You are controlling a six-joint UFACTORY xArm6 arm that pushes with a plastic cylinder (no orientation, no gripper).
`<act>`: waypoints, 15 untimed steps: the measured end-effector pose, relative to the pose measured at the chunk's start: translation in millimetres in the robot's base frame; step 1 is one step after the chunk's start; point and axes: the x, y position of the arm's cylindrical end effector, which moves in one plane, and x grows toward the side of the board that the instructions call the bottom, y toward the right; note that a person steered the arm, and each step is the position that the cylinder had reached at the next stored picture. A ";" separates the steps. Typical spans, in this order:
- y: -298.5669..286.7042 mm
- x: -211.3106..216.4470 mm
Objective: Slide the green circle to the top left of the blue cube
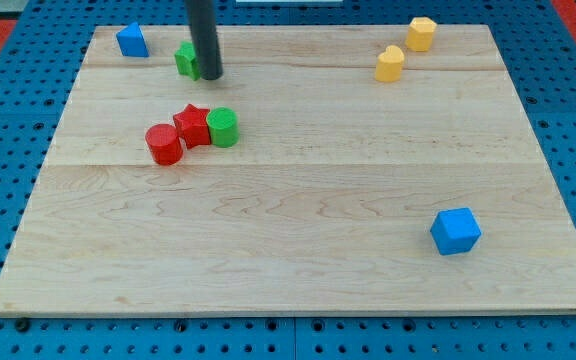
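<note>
The green circle point(223, 127) is a short cylinder at the view's left centre, touching a red star point(193, 125) on its left. The blue cube point(455, 231) sits at the view's lower right, far from it. My tip point(210, 75) rests on the board at the view's upper left, above the green circle and apart from it. It stands against the right side of a second green block point(185, 60), whose shape is partly hidden by the rod.
A red cylinder point(164, 144) touches the red star's lower left. A blue block point(132, 41) sits near the top left corner. Two yellow blocks point(390, 64) point(421, 33) lie at the top right. The wooden board point(298, 280) lies on a blue pegboard.
</note>
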 end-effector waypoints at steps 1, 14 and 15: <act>29.6 50.9; 27.0 157.0; 77.1 157.5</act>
